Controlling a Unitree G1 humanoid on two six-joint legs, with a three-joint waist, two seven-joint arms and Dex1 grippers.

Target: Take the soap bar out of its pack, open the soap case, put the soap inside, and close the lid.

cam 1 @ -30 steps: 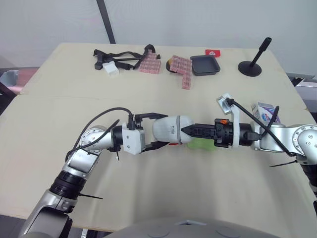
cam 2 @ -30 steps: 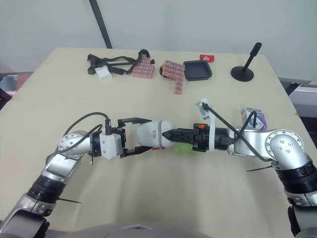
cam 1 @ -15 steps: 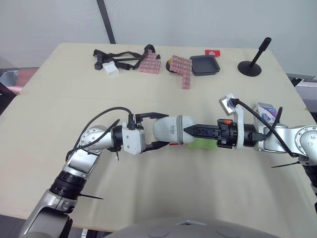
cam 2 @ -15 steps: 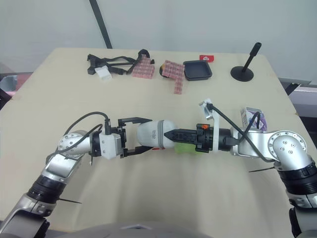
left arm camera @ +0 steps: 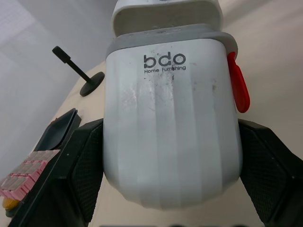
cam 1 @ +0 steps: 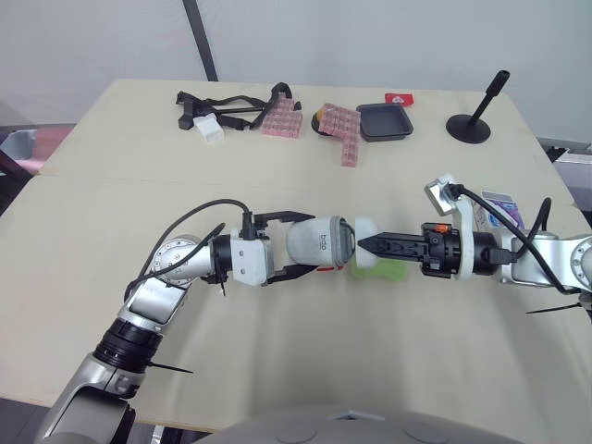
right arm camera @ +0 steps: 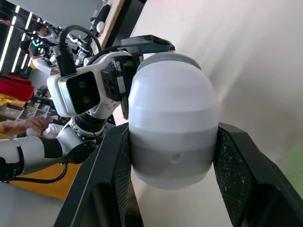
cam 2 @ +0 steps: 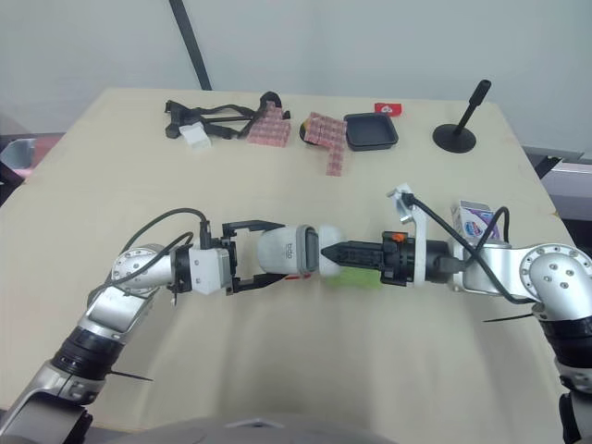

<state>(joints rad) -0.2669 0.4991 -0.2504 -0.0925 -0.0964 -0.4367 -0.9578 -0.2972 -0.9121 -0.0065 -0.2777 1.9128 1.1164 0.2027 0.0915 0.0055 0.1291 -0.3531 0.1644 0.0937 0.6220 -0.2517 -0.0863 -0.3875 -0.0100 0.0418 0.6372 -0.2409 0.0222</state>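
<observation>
Above the middle of a pale wooden table (cam 1: 92, 185), two robot arms meet end to end. The left gripper (cam 1: 298, 243) has its black fingers (left arm camera: 80, 165) spread around the white soap case (cam 1: 319, 243), clamping its sides and holding it level. The right gripper (cam 1: 367, 246) pinches the case's rounded white lid (cam 1: 368, 254) between its jaws, just at the body's grey-rimmed end. A green soap bar (cam 1: 390, 270) lies on the table under the right gripper. The purple and white soap pack (cam 1: 500, 206) lies beside the right arm. A black tray (cam 1: 383, 121) and black stand (cam 1: 470, 125) sit at the far edge.
</observation>
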